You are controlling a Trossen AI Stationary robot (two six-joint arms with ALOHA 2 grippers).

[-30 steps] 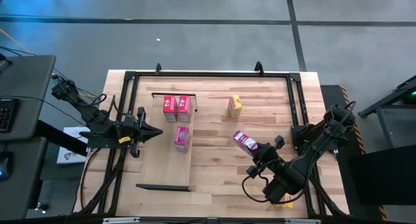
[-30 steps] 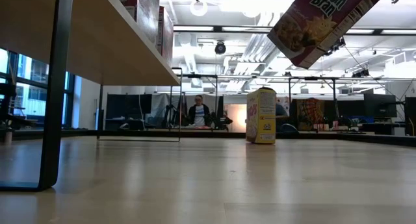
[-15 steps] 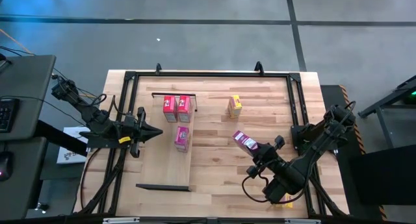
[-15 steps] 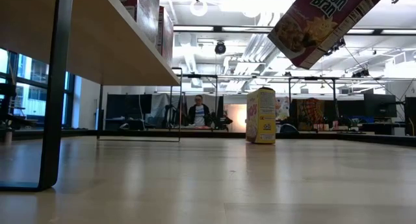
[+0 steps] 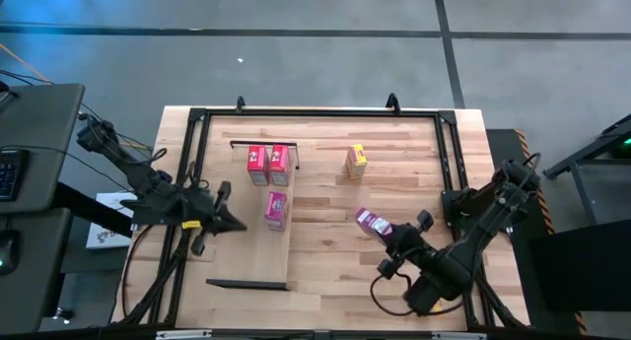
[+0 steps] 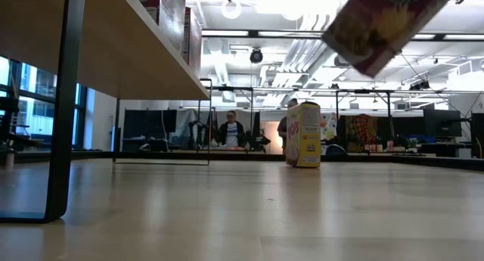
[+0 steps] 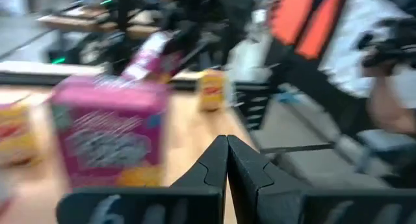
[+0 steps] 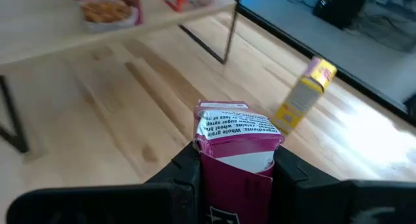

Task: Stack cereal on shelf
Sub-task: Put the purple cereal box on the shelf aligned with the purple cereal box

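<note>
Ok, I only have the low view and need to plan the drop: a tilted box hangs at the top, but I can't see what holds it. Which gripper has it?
Observer: The right gripper, shut on the pink cereal box, off the table.
Operator: How many boxes on the shelf?
Observer: Three: two red boxes side by side and a pink box alone on the shelf.
Operator: And the left gripper?
Observer: The left gripper is shut and empty, over the left part of the shelf.
</note>
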